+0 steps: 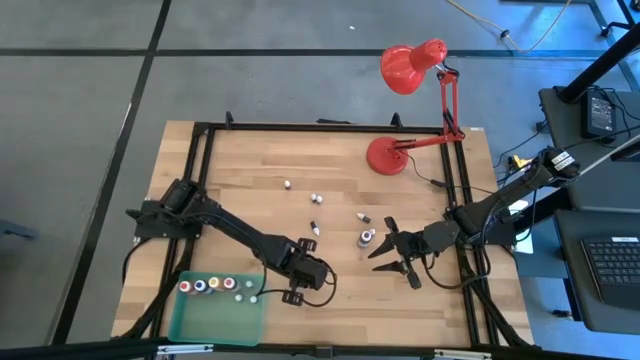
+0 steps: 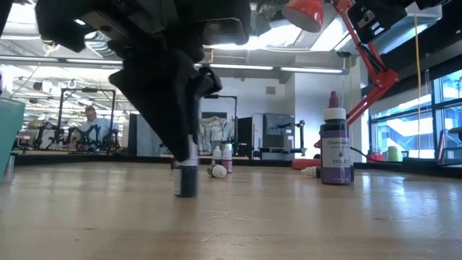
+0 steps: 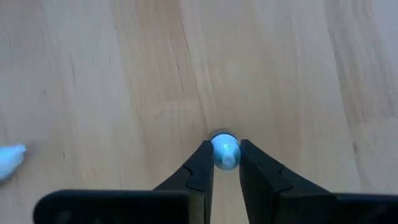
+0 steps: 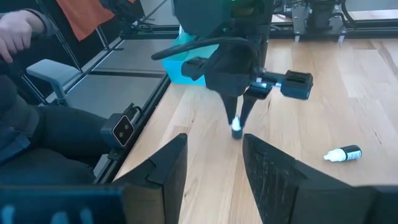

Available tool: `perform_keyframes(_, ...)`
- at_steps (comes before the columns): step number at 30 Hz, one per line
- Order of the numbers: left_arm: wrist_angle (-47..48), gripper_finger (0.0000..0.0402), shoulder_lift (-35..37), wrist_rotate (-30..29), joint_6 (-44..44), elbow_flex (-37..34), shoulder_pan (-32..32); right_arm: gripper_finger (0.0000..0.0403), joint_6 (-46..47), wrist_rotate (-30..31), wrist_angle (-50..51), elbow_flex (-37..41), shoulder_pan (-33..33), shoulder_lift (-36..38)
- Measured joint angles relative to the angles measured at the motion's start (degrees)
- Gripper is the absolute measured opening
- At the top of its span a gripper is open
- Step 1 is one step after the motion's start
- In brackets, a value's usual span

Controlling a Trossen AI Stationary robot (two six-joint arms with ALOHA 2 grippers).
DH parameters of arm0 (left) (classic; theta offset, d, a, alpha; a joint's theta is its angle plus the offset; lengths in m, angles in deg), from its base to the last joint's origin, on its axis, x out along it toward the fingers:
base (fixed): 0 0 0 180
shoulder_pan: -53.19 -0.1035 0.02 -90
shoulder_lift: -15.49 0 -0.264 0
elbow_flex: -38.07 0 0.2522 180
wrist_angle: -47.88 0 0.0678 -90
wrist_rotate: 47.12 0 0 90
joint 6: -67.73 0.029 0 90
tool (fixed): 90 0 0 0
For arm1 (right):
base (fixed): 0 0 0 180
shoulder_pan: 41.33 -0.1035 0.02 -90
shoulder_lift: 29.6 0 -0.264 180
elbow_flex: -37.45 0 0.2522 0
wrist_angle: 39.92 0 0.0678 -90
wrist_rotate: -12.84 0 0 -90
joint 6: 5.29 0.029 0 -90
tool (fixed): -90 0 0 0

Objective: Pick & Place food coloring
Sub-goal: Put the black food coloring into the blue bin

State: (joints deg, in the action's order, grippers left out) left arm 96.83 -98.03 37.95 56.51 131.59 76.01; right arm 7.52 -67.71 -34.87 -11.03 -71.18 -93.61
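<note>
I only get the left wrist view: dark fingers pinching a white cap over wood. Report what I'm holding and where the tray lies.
Observer: In the low view the left gripper grips a small dark white-capped bottle, upright, base on the wooden table.
Operator: Now the tray.
Observer: The high view shows the flat translucent green tray at the table corner on the left arm's side, holding a row of small bottles.
Operator: Right arm.
Observer: The right gripper sits open beside an upright violet bottle.
</note>
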Motion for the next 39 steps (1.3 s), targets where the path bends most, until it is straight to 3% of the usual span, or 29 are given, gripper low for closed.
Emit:
perform_keyframes(7,5.4,0.0057,4.6,3.3,-2.0,0.0,0.8,0.0157,0.0,0.0,0.4,0.0,0.0,0.0)
perform_keyframes(14,13.7,0.0056,12.7,3.9,-13.4,0.0,4.1,0.0157,-0.2,0.0,0.7,0.0,0.0,0.0)
perform_keyframes(21,20.4,0.0056,18.1,0.0,-33.6,0.0,12.0,0.0157,-0.3,0.0,1.0,0.0,0.0,0.0)
perform_keyframes(29,26.7,0.0056,16.6,-2.1,-61.4,0.0,24.6,0.0157,-1.3,0.0,0.9,0.0,0.0,0.0)
perform_keyframes(34,26.3,0.0056,15.7,-6.5,-74.6,0.0,32.2,0.0157,-1.3,0.0,0.9,0.0,0.0,0.0)
perform_keyframes(39,26.3,0.0056,14.8,-7.0,-85.4,0.0,38.4,0.0157,-1.1,0.0,0.7,0.0,0.0,0.0)
